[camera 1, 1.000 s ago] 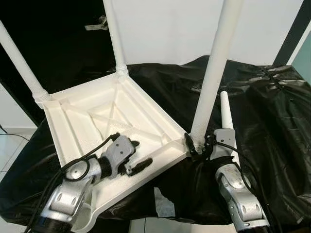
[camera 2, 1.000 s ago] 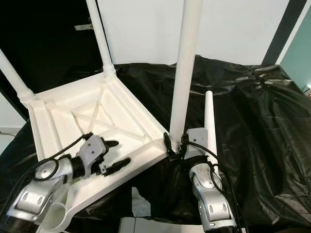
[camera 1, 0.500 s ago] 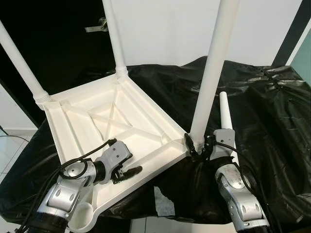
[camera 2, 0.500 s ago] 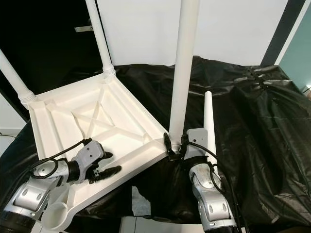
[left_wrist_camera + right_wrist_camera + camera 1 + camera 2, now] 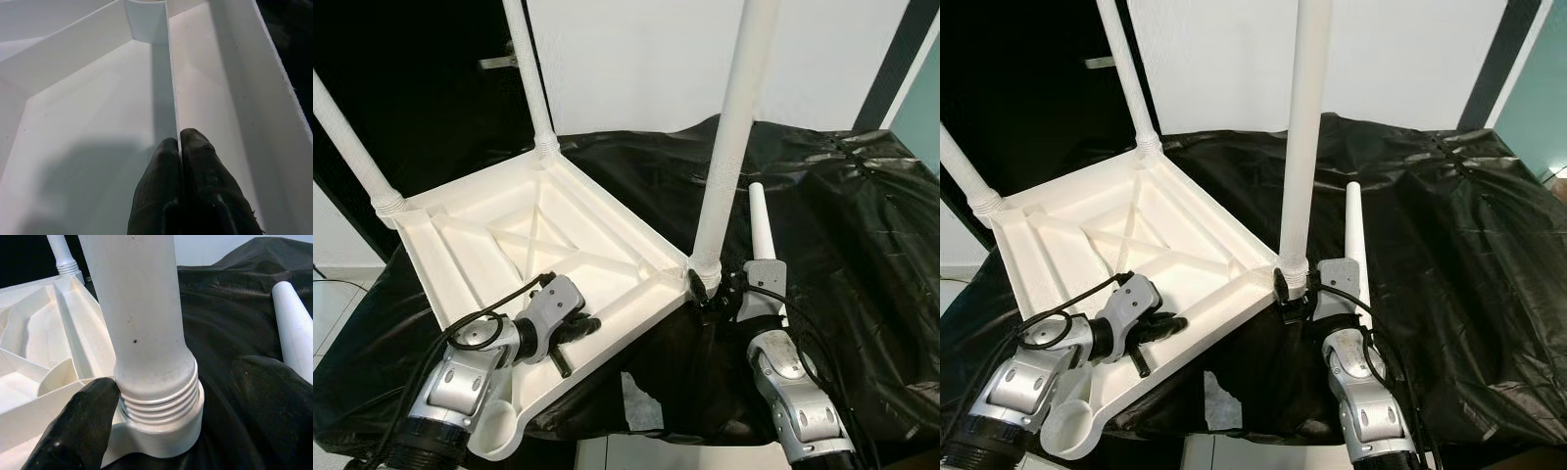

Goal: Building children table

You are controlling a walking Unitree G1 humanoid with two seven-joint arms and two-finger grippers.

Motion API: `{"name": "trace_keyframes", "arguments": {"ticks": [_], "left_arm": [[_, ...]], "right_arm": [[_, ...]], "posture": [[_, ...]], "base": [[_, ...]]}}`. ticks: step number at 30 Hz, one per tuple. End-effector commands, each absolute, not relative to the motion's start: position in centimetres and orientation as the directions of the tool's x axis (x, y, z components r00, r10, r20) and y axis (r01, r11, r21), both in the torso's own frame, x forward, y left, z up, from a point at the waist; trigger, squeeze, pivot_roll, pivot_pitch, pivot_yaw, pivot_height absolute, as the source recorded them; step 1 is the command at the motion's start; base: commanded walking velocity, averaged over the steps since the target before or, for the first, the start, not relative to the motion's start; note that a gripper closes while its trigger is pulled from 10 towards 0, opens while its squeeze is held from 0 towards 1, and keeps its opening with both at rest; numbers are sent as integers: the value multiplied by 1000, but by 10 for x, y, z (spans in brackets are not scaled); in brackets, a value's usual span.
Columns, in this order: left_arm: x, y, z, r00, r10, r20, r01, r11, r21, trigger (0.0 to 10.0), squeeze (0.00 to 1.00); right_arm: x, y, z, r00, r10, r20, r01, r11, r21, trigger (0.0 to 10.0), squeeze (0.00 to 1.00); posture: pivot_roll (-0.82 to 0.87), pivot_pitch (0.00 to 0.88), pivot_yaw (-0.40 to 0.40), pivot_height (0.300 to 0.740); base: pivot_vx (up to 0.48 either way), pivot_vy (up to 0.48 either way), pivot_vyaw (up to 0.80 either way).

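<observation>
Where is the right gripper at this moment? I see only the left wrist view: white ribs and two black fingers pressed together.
Observer: The right gripper is at the base of the near leg, with one finger on each side of it.
Operator: How many legs are standing?
Observer: Three stand in the upturned table top.
Operator: And the fourth?
Observer: The fourth leg lies loose on the black sheet, beside that gripper.

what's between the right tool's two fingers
The threaded base of a white leg, where it enters the tabletop's corner socket, between the right tool's fingers; right wrist view.
</observation>
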State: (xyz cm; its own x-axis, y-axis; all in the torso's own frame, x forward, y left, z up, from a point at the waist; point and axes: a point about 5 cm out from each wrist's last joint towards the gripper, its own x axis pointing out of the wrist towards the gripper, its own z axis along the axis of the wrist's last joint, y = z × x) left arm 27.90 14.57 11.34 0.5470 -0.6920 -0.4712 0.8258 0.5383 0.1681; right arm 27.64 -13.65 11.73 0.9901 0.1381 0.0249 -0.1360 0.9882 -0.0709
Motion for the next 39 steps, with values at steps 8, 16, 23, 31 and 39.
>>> {"name": "trace_keyframes", "arguments": {"ticks": [8, 16, 23, 31, 39], "left_arm": [[295, 131, 98, 784, -446, -432, 574, 786, 231, 10000, 729], [296, 127, 105, 765, -499, -408, 611, 763, 212, 10000, 0], [288, 127, 124, 671, -656, -345, 735, 649, 195, 10000, 0], [280, 149, 145, 582, -753, -309, 813, 545, 203, 10000, 0], [278, 198, 164, 563, -729, -388, 826, 514, 232, 10000, 0]], "right_arm": [[283, -138, 118, 992, 122, 27, -120, 990, -80, 10000, 0], [281, -137, 115, 991, 132, 14, -130, 988, -84, 10000, 0], [276, -139, 111, 991, 136, -3, -136, 986, -91, 10000, 0], [272, -142, 105, 992, 122, -33, -125, 988, -90, 10000, 0], [267, -141, 102, 992, 118, -38, -121, 989, -84, 10000, 0]], "posture": [[-27, 0, 28, 740], [-29, 0, 32, 740], [-27, 0, 33, 740], [-23, 0, 39, 740], [-23, 0, 45, 740]], "base": [[0, 0, 0], [0, 0, 0], [0, 0, 0], [0, 0, 0], [0, 0, 0]]}}
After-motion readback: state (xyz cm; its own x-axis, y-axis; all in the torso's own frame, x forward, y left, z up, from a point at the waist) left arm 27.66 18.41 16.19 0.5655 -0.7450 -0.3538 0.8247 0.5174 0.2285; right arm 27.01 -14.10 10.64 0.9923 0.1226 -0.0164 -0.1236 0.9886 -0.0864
